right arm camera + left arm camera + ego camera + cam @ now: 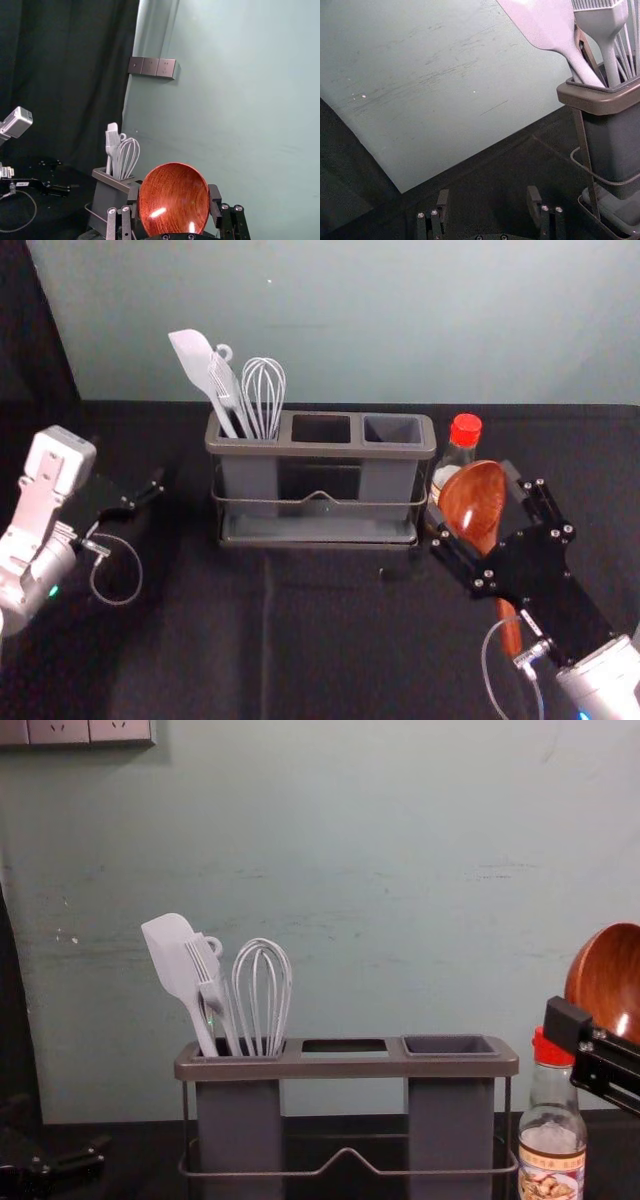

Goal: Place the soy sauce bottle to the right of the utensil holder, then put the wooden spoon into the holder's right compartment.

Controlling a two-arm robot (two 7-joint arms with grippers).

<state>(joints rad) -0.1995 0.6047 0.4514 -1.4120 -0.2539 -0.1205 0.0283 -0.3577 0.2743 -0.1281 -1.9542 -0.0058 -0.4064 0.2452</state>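
The right gripper (470, 489) grips the wooden spoon (475, 502) by its bowl, near the soy sauce bottle (552, 1120), right of the utensil holder (345, 1066). A low swing could topple the bottle; the hanging handle might snag the rim. The left compartment (248, 475) holds spatula (172, 960), brush (610, 22) and whisk (264, 1042); the right compartment (392, 430) is empty. At left, the left gripper (488, 192) idles, fingers apart.

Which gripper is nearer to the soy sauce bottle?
Right. The right gripper holds the wooden spoon close by the soy sauce bottle, on its near side; the left gripper is way off, past the utensil holder's left end.
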